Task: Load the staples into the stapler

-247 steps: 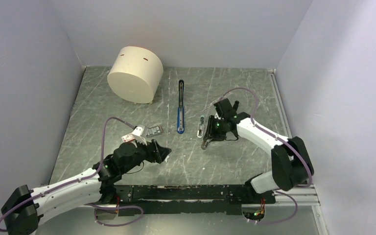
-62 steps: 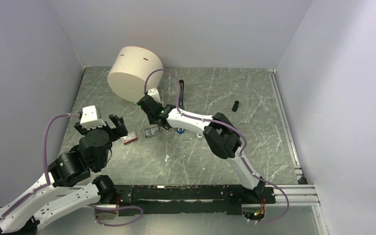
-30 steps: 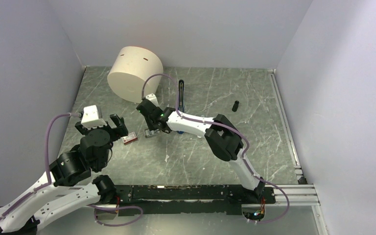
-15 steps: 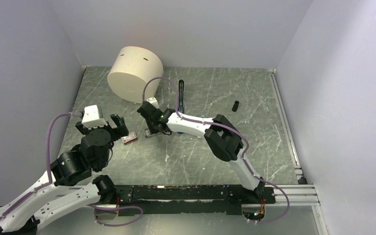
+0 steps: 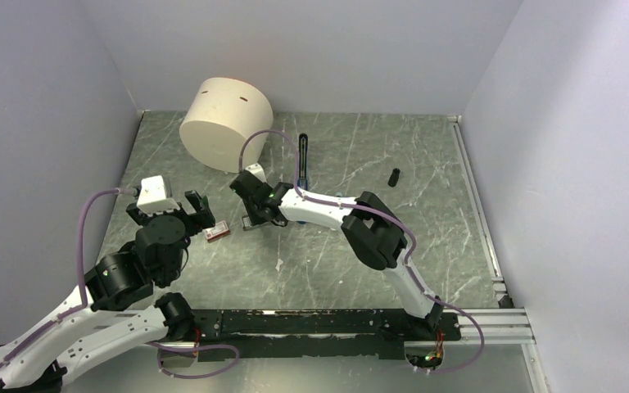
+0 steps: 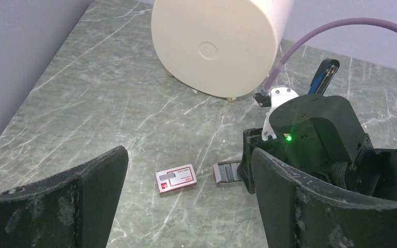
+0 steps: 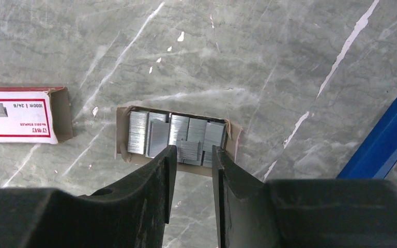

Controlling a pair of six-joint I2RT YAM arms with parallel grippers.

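Note:
The staples (image 7: pixel 176 135) lie as silver strips in an open cardboard tray; the tray also shows in the left wrist view (image 6: pixel 226 172). Their red-and-white box (image 7: pixel 18 113) lies empty to the tray's left and also shows from above (image 5: pixel 218 232). My right gripper (image 7: pixel 194 150) is down at the tray's near edge, jaws narrowly open on either side of one short staple strip (image 7: pixel 189 150). In the top view it (image 5: pixel 254 218) hides part of the tray. The blue stapler (image 5: pixel 303 155) lies behind the right arm, opened flat. My left gripper (image 5: pixel 168 214) is wide open and empty, left of the box.
A big beige cylinder (image 5: pixel 226 123) stands at the back left. A small black cylinder (image 5: pixel 394 177) lies at the right middle. A small pale scrap (image 5: pixel 280 264) lies nearer the front. The stapler's blue edge (image 7: pixel 387 134) runs close to the right of the tray.
The right gripper has come down and far to the left onto the staple tray, then held still there. The left arm has moved up and to the left.

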